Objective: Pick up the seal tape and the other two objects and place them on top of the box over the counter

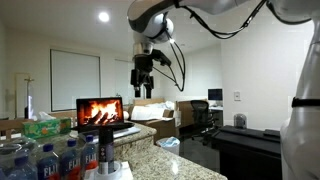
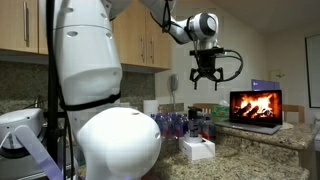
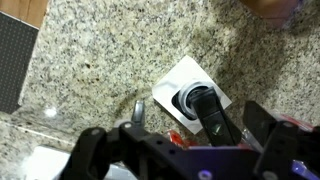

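While the arm's black gripper (image 1: 143,87) hangs high above the light speckled granite-look surface (image 3: 110,50), its jaws stand spread wide with nothing between them. In the wrist view (looking straight down) the low, flat white box sits on the surface, and a slim dark upright cylinder stands on it. What looks like the slim dark upright cylinder (image 1: 106,143) stands just beside the blue-labelled water bottles (image 1: 55,160), near the open laptop (image 1: 100,112).

Office kitchenette: granite counter (image 3: 100,60), wood cabinets (image 2: 150,40), desk chair (image 1: 198,116), laptop (image 2: 255,108).
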Robot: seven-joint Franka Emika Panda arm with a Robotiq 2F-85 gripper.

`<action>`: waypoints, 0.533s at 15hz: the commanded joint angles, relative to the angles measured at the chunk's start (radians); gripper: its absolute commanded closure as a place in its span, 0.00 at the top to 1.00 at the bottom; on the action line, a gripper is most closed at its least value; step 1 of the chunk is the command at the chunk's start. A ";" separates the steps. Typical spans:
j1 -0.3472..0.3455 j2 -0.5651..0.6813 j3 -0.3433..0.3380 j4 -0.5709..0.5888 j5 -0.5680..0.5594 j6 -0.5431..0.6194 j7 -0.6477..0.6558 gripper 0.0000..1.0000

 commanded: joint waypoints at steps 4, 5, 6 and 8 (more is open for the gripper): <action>-0.029 -0.131 -0.050 -0.159 0.040 0.084 0.077 1.00; -0.029 -0.149 -0.050 -0.179 0.041 0.094 0.089 1.00; -0.029 -0.161 -0.049 -0.190 0.042 0.097 0.096 1.00; -0.029 -0.166 -0.049 -0.196 0.043 0.098 0.099 1.00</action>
